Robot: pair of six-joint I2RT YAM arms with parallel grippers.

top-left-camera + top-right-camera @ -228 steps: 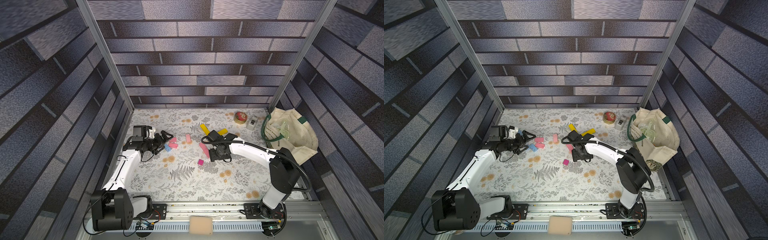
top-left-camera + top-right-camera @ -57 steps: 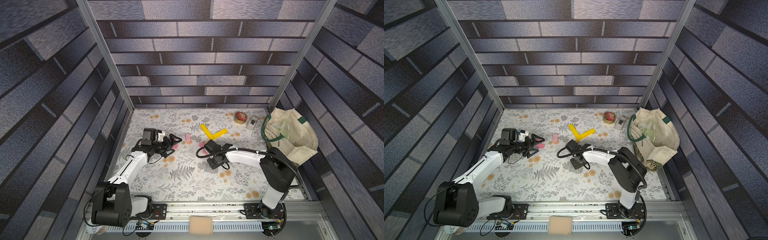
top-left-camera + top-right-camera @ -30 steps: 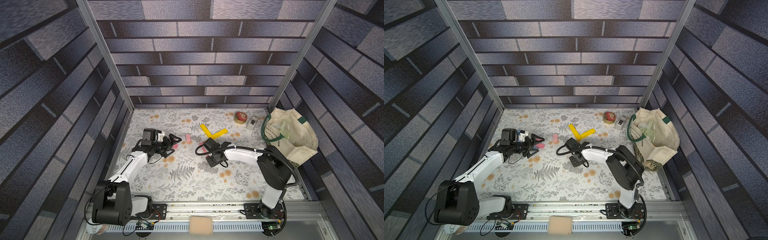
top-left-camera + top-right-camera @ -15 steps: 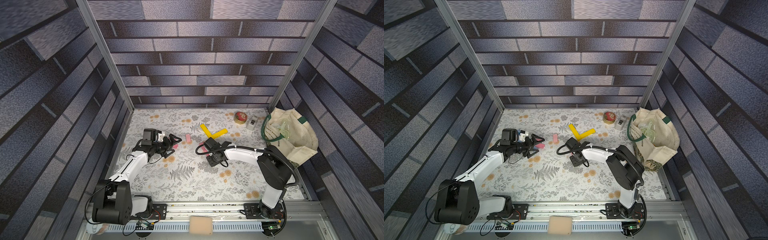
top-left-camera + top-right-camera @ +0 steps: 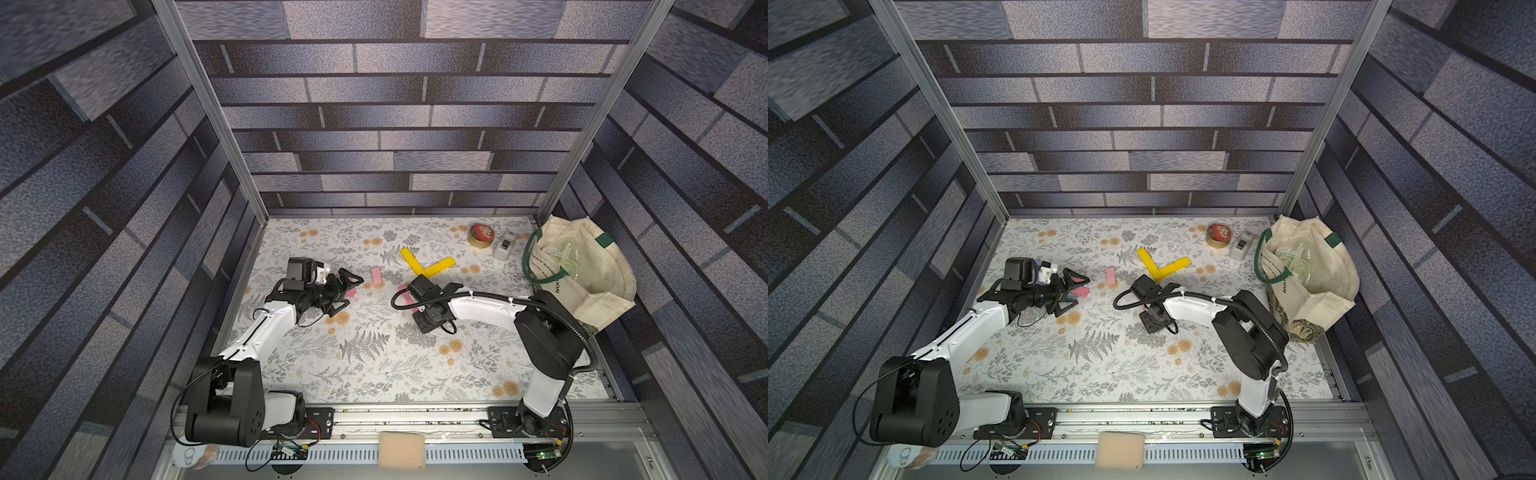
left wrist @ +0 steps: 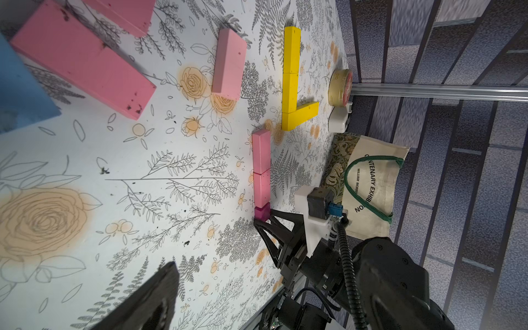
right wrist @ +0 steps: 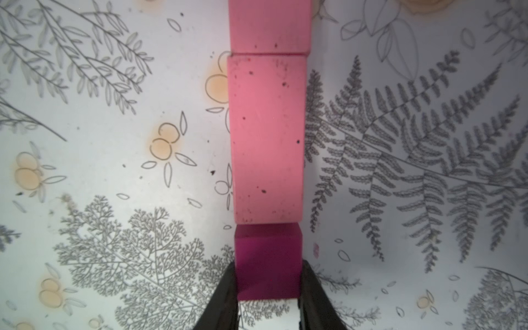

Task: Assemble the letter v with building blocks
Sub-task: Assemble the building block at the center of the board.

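The right jaws are clamped on the magenta cube (image 7: 267, 263). The cube lies on the floral surface (image 5: 374, 365), touching one end of a straight row of two pink bricks (image 6: 261, 165). The row points toward the yellow bricks (image 5: 438, 267), which form an angle at about 12 o'clock from the surface's middle in both top views. At about 10 o'clock the left jaws stand wide apart, gripping nothing, near loose pink bricks (image 6: 83, 61) and a blue brick (image 6: 20, 94).
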